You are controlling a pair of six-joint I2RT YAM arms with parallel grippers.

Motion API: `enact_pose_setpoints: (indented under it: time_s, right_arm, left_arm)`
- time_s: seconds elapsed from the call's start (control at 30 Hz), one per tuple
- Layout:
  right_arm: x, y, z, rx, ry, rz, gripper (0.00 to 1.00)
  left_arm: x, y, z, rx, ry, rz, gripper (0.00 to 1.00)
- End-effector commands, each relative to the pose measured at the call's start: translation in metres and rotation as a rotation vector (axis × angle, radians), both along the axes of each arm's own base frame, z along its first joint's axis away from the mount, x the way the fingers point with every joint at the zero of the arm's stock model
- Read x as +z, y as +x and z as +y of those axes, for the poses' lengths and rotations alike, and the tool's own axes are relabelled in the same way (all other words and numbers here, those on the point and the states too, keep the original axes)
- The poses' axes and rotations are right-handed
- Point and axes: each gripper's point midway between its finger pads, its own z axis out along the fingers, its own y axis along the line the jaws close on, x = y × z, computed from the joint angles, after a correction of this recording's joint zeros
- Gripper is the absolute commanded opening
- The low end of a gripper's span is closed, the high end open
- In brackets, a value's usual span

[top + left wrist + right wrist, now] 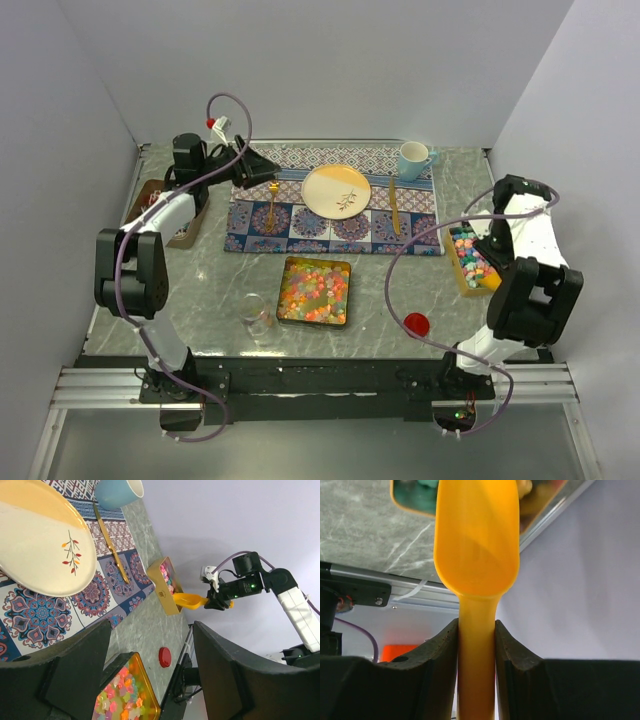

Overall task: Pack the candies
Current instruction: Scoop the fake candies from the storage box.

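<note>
**While the right gripper [476, 625] pinches a yellow scoop [476, 545], the left gripper [151, 630] hangs spread**

Seen from above, the left gripper sits over the far left part of the patterned mat [300, 222], with a gold utensil [272, 205] just on its near side. Candies [315, 292] in mixed colours fill a square tin tray [317, 260]. The tray is well apart from that gripper, back toward the arm bases and off to its right. More candies lie in a yellow box [456, 265] close beside the right arm's wrist. The right gripper is mostly hidden under its own arm in this view. A glass jar [256, 318] stands just left of the tray, and a red lid [416, 324] lies between the tray and the right arm's base.

From the left wrist, the two dark fingers [75, 675] stand wide apart with nothing between them. Ahead and to their left a plate [45, 545] rests on the mat, with a blue mug [117, 490] and a gold knife [112, 550] beyond it. Low between the fingers a corner of the tin tray shows its candies. Farther ahead is the yellow box, where the right gripper holds the scoop by its handle, with the bowl at the near end.

From the right wrist, both pads [440, 655] press on the scoop's handle, one on each side. The bowl points straight out past the fingertips. Beneath it, showing on both sides, the end of the yellow box sits on the marble table [360, 525], and what is in that end is too blurred to tell.
</note>
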Motion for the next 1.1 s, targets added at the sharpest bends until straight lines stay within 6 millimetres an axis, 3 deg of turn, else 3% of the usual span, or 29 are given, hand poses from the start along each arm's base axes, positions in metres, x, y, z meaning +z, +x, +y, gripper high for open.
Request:
enact_pose_setpoints:
  time_s: [0.0, 0.23, 0.47, 0.6, 0.87, 1.07]
  right_arm:
    - [-0.004, -0.008, 0.008, -0.002, -0.001, 0.099, 0.00]
    - [-0.020, 0.009, 0.015, -0.138, -0.010, 0.041, 0.00]
    - [-0.038, -0.012, 0.023, -0.239, -0.027, 0.042, 0.00]
    - [-0.040, -0.011, 0.020, -0.257, -0.049, 0.032, 0.00]
    - [-0.045, 0.015, 0.019, -0.323, -0.032, -0.013, 0.00]
    - [-0.055, 0.039, 0.018, -0.341, -0.008, -0.017, 0.00]
  left_arm:
    - [0.017, 0.009, 0.000, -0.004, 0.015, -0.075, 0.72]
    - [0.012, 0.011, 0.001, -0.004, 0.049, -0.068, 0.72]
    - [0.011, 0.011, 0.003, -0.005, 0.057, -0.054, 0.72]
    - [0.011, 0.013, 0.002, -0.007, 0.044, -0.049, 0.72]
    - [0.009, 0.014, 0.002, -0.004, 0.045, -0.043, 0.72]
    - [0.004, 0.004, 0.006, -0.006, 0.102, -0.055, 0.72]
